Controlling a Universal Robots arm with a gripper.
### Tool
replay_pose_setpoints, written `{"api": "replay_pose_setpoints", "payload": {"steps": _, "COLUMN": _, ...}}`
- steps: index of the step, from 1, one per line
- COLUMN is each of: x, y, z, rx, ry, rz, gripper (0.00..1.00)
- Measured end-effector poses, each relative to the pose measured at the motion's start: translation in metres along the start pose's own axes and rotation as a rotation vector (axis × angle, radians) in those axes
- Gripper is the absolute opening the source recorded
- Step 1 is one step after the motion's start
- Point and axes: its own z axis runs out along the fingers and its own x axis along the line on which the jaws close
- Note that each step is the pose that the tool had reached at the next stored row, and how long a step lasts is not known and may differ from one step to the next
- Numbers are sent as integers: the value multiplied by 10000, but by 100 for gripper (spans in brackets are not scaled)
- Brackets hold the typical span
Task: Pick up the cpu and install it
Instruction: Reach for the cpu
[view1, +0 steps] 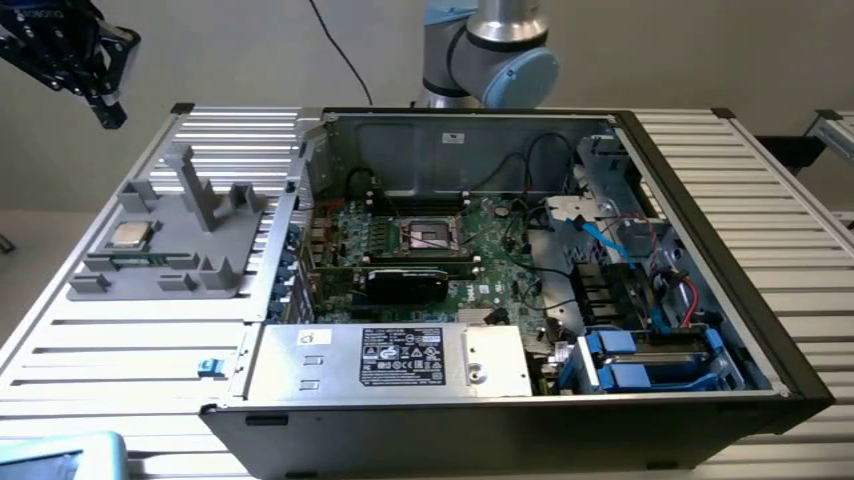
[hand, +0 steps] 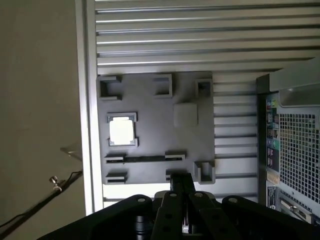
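The cpu (view1: 130, 235), a small square chip with a shiny pale top, lies in a recess of a grey holder (view1: 174, 255) on the slatted table, at the exterior view's left of the case. In the wrist view the cpu (hand: 121, 131) glares bright in its recess on the holder (hand: 160, 145). My gripper (view1: 110, 112) hangs high above the table's far corner on that side, well clear of the holder, with its dark fingers (hand: 181, 186) together and nothing between them. The dark square socket (view1: 430, 235) with its metal frame sits on the green board inside the open computer case (view1: 694, 240).
The holder has tall grey posts (view1: 200, 195) beside the cpu. A black block (view1: 404, 282) lies below the socket, and cables and blue drive bays (view1: 641, 355) crowd the case toward the exterior view's right. The arm's base (view1: 487, 55) rises behind the case.
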Motion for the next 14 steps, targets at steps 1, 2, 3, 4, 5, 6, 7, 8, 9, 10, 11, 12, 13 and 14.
{"api": "replay_pose_setpoints", "payload": {"steps": 1, "x": 41, "y": -1, "z": -1, "rx": 0, "ry": 1, "rz": -6, "gripper": 11}}
{"api": "replay_pose_setpoints", "payload": {"steps": 2, "x": 87, "y": -2, "z": -2, "rx": 0, "ry": 1, "rz": -11, "gripper": 11}}
{"api": "replay_pose_setpoints", "payload": {"steps": 3, "x": 135, "y": -3, "z": -1, "rx": -1, "ry": 0, "rz": -16, "gripper": 11}}
{"api": "replay_pose_setpoints", "payload": {"steps": 4, "x": 181, "y": -4, "z": -2, "rx": 0, "ry": 0, "rz": -19, "gripper": 11}}
{"api": "replay_pose_setpoints", "payload": {"steps": 5, "x": 226, "y": -4, "z": -2, "rx": 0, "ry": 1, "rz": -22, "gripper": 11}}
{"api": "replay_pose_setpoints", "payload": {"steps": 6, "x": 271, "y": -4, "z": -1, "rx": -1, "ry": 0, "rz": -23, "gripper": 11}}
{"api": "replay_pose_setpoints", "payload": {"steps": 7, "x": 317, "y": -3, "z": 0, "rx": -1, "ry": 1, "rz": -24, "gripper": 11}}
{"api": "replay_pose_setpoints", "payload": {"steps": 8, "x": 362, "y": 0, "z": 1, "rx": 0, "ry": 1, "rz": -24, "gripper": 11}}
{"api": "replay_pose_setpoints", "payload": {"steps": 9, "x": 408, "y": 7, "z": 3, "rx": 0, "ry": 1, "rz": -25, "gripper": 11}}
{"api": "replay_pose_setpoints", "payload": {"steps": 10, "x": 454, "y": 16, "z": 5, "rx": -1, "ry": 0, "rz": -26, "gripper": 11}}
{"api": "replay_pose_setpoints", "payload": {"steps": 11, "x": 499, "y": 30, "z": 7, "rx": 1, "ry": 0, "rz": -27, "gripper": 11}}
{"api": "replay_pose_setpoints", "payload": {"steps": 12, "x": 545, "y": 44, "z": 8, "rx": 3, "ry": 1, "rz": -28, "gripper": 11}}
{"api": "replay_pose_setpoints", "payload": {"steps": 13, "x": 591, "y": 57, "z": 9, "rx": 8, "ry": 1, "rz": -30, "gripper": 11}}
{"api": "replay_pose_setpoints", "payload": {"steps": 14, "x": 631, "y": 68, "z": 10, "rx": 18, "ry": 2, "rz": -34, "gripper": 11}}
